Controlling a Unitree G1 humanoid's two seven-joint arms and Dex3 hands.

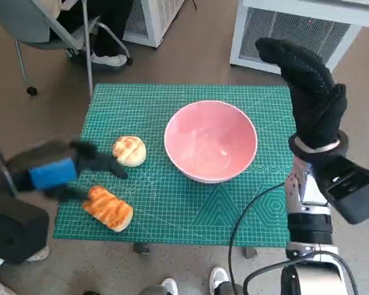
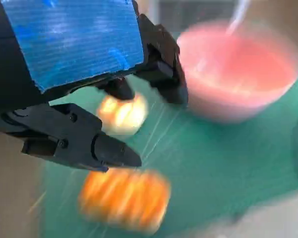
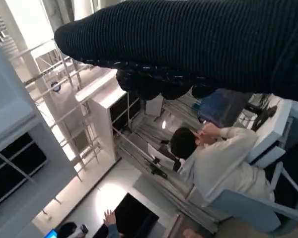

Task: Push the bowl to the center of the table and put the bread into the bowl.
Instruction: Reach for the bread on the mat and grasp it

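Green mat (image 1: 246, 209), left hand (image 1: 80, 166) spread, right hand (image 1: 310, 92) raised

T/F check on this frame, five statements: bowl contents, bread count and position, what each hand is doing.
1. The pink bowl is empty. True.
2. Two bread pieces lie on the green mat. True: a round bun and a striped loaf.
3. The left hand holds the round bun. False: its fingers are spread near both pieces, holding nothing.
4. The right hand presses on the bowl's rim. False: it is raised beside the bowl, apart from it.
5. Both pieces lie on the bowl's right-arm side. False: they lie on the left-arm side.
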